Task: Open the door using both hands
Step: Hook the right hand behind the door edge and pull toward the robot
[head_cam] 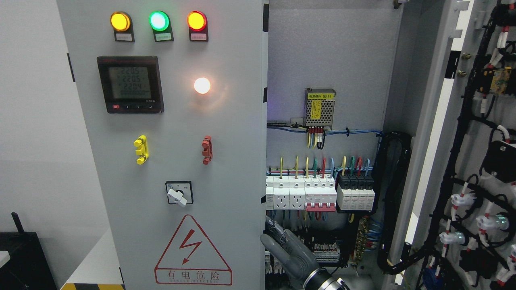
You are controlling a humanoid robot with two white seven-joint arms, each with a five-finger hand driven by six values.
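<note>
Right hand (287, 250) enters from the lower right, grey fingers (271, 245) extended and close together, grasping nothing, at the free edge of the closed left door (225, 121). Right door (479, 141) swung wide open at picture right; breakers (318, 195) exposed inside the cabinet.

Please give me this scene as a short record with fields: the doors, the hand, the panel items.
left door: closed door, still shut, carrying the panel items
right door: open door, swung wide, wiring on its inner side
hand: right hand, fingers extended, at the closed door's right edge, holding nothing
left hand: not visible
indicator lamps: yellow, green, red, all lit
meter: digital meter, display on
interior: circuit breakers visible
</note>
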